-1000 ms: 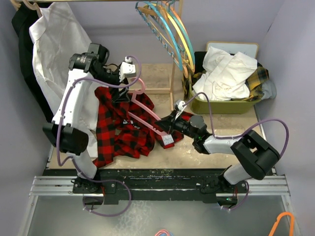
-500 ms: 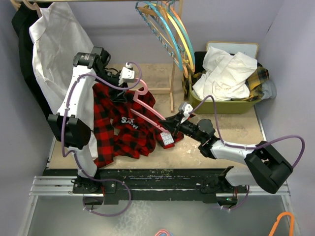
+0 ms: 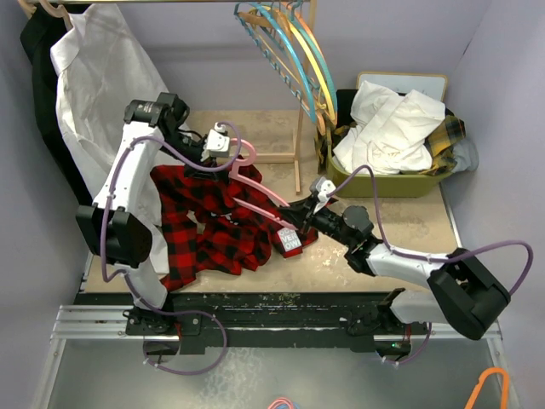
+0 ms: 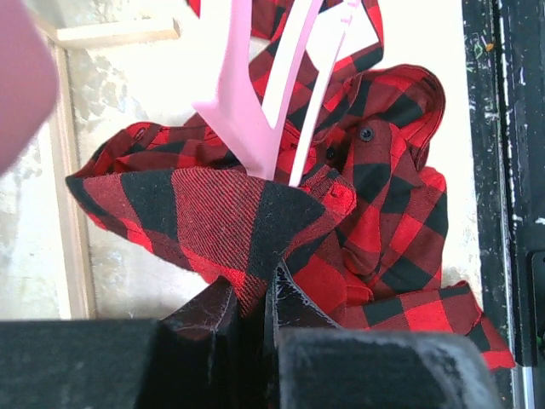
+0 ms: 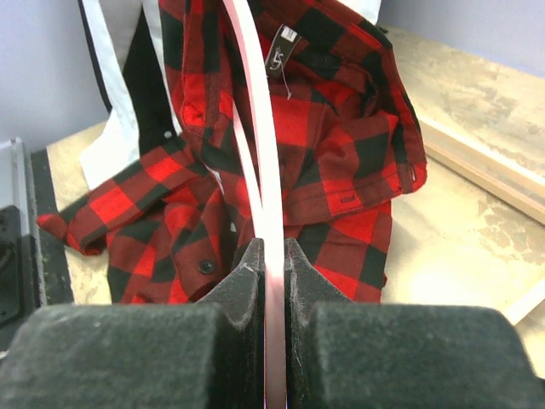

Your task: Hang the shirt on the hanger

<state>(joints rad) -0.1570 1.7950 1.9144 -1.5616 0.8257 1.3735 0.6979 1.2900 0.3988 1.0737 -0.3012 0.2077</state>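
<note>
The red-and-black plaid shirt (image 3: 213,234) lies crumpled on the table in front of the left arm. The pink hanger (image 3: 258,194) runs slantwise across it, hook (image 3: 247,153) at the far end. My left gripper (image 3: 203,160) is shut on a fold of the shirt (image 4: 221,213) beside the hook, with cloth pinched between its fingers (image 4: 294,302). The hanger's neck (image 4: 243,111) rises just beyond that fold. My right gripper (image 3: 295,210) is shut on the hanger's lower arm (image 5: 260,153), with the shirt (image 5: 341,128) spread behind it.
A green bin (image 3: 387,185) heaped with white and yellow-plaid clothes stands at the right. A white shirt (image 3: 94,85) hangs at the far left. A wooden rack (image 3: 298,128) holds coloured hangers (image 3: 289,43) at the back. An orange hanger (image 3: 490,383) lies bottom right.
My left gripper has gone from open to shut on the shirt's fold. The right gripper has kept hold of the hanger.
</note>
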